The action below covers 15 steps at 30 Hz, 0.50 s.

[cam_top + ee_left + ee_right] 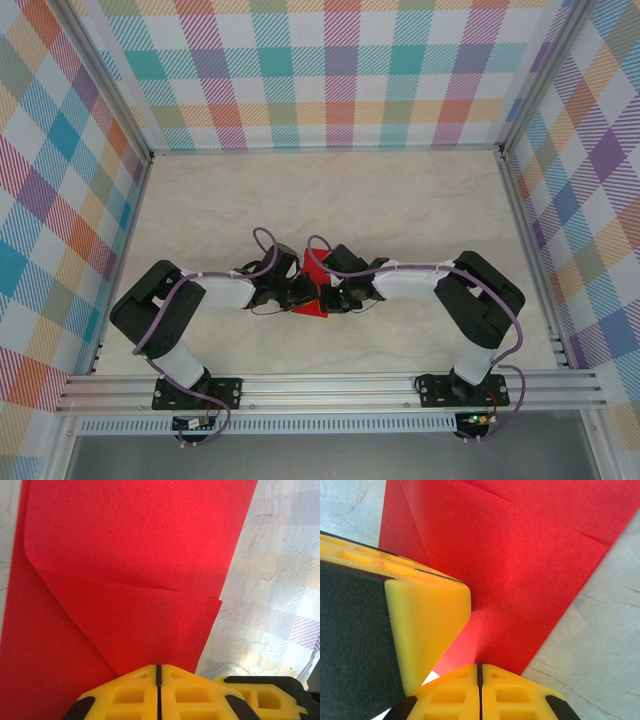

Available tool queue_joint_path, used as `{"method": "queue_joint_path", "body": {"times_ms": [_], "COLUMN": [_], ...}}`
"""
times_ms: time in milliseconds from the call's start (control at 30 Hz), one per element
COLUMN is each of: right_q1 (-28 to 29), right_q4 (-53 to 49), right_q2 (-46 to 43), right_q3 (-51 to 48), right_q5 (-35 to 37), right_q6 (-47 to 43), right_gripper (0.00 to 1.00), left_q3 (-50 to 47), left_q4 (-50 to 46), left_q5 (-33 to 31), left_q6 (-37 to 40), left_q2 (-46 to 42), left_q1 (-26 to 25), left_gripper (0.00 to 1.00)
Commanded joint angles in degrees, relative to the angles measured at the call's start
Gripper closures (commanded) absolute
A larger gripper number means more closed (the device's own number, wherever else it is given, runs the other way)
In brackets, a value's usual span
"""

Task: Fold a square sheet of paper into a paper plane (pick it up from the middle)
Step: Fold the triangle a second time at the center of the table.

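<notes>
The red sheet of paper (pixel 316 280) is partly folded and lies on the table between the two arms near the front middle. In the left wrist view the paper (pixel 140 555) shows a flap folded over with a diagonal crease. Its lower edge runs into my left gripper (pixel 158 666), which is shut on it. In the right wrist view the paper (pixel 530 570) comes down to my right gripper (pixel 480 665), also shut on its edge. The two grippers (pixel 303 297) (pixel 333 297) face each other almost touching. A left finger (pixel 425 615) looms close beside the right jaws.
The pale marble-patterned table (pixel 330 200) stretches away behind the arms. Checked walls on metal frame posts close it in at the back and both sides. A metal rail (pixel 330 385) carrying the arm bases runs along the near edge.
</notes>
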Motion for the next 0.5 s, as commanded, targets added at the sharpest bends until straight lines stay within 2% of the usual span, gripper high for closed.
{"method": "queue_joint_path", "body": {"times_ms": [0,200,467], "right_q1": [0.39,0.35,0.37], "right_q4": [-8.77,-10.43,-13.13], "right_q2": [4.79,7.36,8.69], "right_q3": [-2.48,-3.29,-3.77], "right_q5": [5.1,3.15,4.24], "right_q6": [-1.54,-2.11,-3.0], "right_gripper": [0.94,0.94,0.94], "left_q3": [1.23,2.34,3.63], "left_q4": [-6.05,-6.56,-6.55], "left_q5": [-5.97,-5.6,-4.24], "left_q6": [4.01,6.67,8.45], "left_q2": [1.76,2.48,3.76], "left_q1": [0.39,3.57,7.57], "left_gripper": [0.93,0.93,0.93]}}
